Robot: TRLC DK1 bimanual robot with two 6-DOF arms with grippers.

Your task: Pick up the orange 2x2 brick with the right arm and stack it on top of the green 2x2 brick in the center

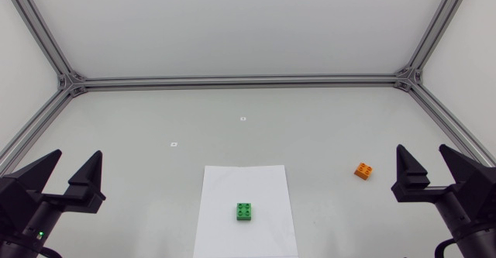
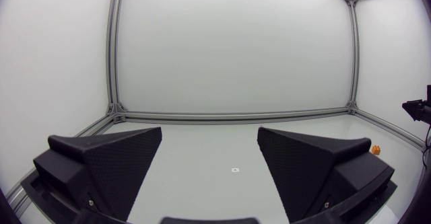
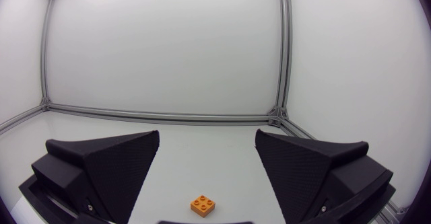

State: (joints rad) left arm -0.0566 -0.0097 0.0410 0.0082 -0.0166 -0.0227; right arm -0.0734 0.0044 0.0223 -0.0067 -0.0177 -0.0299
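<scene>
Right now the orange 2x2 brick [image 1: 363,170] is lying studs up on the grey table [image 1: 325,126], on my right side, just beside my right gripper [image 1: 423,151] and a little toward the centre from it. In the right wrist view the brick [image 3: 203,205] is sitting low and in line with the gap of that gripper [image 3: 207,140], ahead of it on the table, touching neither finger. My right fingers [image 3: 114,163] are standing wide apart and gripping nothing. The brick is turned slightly askew to the table's edges. From the brick toward the middle, plain tabletop is stretching as far as a white sheet of paper [image 1: 244,180], and the green 2x2 brick [image 1: 245,211] is resting on that sheet, studs up, well apart from the orange one. My left gripper [image 1: 76,156] is hanging over the left side of the table, well apart from both bricks, and its fingers [image 2: 108,160] are likewise spread with nothing between them. From the left wrist view the orange brick [image 2: 376,150] is showing only as a small dot far across the table, beyond the gripper [image 2: 209,133]. Two small white markers [image 1: 242,118] [image 1: 173,144] are lying on the tabletop beyond the sheet, and aluminium frame rails [image 1: 240,80] are running along the table's far edge and sides.
</scene>
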